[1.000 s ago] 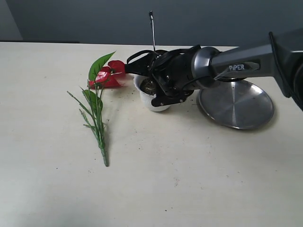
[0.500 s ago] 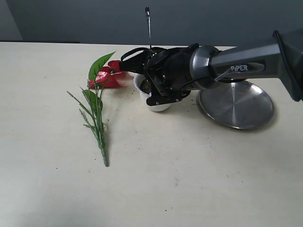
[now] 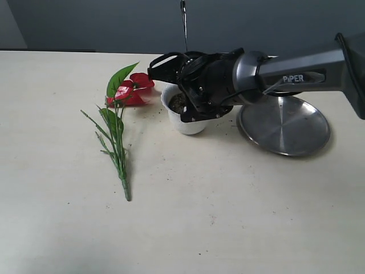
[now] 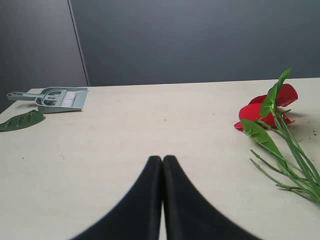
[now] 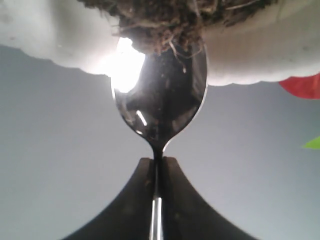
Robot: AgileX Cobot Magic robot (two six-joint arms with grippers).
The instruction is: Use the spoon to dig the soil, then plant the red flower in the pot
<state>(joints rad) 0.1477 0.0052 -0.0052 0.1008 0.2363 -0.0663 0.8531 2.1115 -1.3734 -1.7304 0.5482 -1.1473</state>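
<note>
On a pale desk (image 3: 228,217): squeezing the spoon (image 5: 160,100) in the right end effector (image 5: 158,164), holding its handle straight up, digging its bowl into the soil (image 3: 178,104) in the pot (image 3: 185,124). Leaving the red flower (image 3: 132,91) lying just left of the pot, stem stretching away, nearer the shut, empty left end effector (image 4: 162,167).

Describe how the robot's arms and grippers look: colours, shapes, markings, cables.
The right arm is a smooth grey metallic tube with white PIPER lettering on its side, ending in a rounded silver joint. Beyond that the wrist is black and bulky, with thin black cables looping over it. The right gripper and the left gripper both have smooth matte black fingers that curve inward and taper to narrow tips.
</note>
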